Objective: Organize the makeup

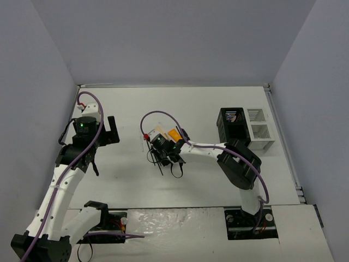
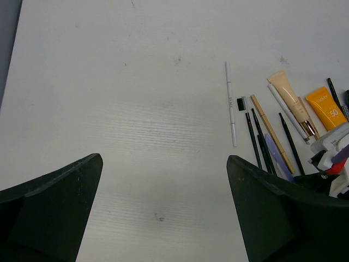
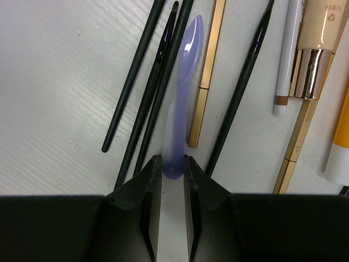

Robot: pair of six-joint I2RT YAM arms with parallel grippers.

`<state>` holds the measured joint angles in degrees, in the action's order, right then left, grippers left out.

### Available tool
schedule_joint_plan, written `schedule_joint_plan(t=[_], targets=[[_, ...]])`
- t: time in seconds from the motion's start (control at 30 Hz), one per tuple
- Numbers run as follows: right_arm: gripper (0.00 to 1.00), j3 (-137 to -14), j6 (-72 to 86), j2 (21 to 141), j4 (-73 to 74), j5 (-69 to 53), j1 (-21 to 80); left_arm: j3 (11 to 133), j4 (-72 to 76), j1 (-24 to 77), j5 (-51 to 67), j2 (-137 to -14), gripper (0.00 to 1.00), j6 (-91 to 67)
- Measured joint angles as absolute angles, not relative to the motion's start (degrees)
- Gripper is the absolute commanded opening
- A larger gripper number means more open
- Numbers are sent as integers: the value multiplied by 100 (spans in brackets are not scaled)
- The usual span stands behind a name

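Tool [image 3: 182, 93], lavender, between right fingers [image 3: 148, 188]

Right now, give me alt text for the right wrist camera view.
The right gripper pinches the near end of a lavender tool. Black brushes and gold pencils lie alongside it on the white table.
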<state>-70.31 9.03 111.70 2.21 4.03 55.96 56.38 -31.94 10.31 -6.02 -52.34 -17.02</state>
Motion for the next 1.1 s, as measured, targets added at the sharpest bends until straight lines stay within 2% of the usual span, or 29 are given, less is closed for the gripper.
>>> schedule_joint_plan(t=[0.37, 0.6, 0.8, 1.1], targets=[[6, -6097, 1266, 10359, 557, 303, 5644, 5638, -3194, 1020, -598, -5234, 97, -1702], [11, -5637, 1610, 9903, 958, 78, 6046, 5638, -3192, 1000, -590, -5245, 97, -1704], [31, -5623, 1802, 9876, 1074, 18, 6261, 5638, -3192, 999, -578, -5263, 97, -1704], [33, -5935, 1838, 10095, 1410, 67, 6263, 5638, -3192, 999, -578, -5269, 97, -1704]])
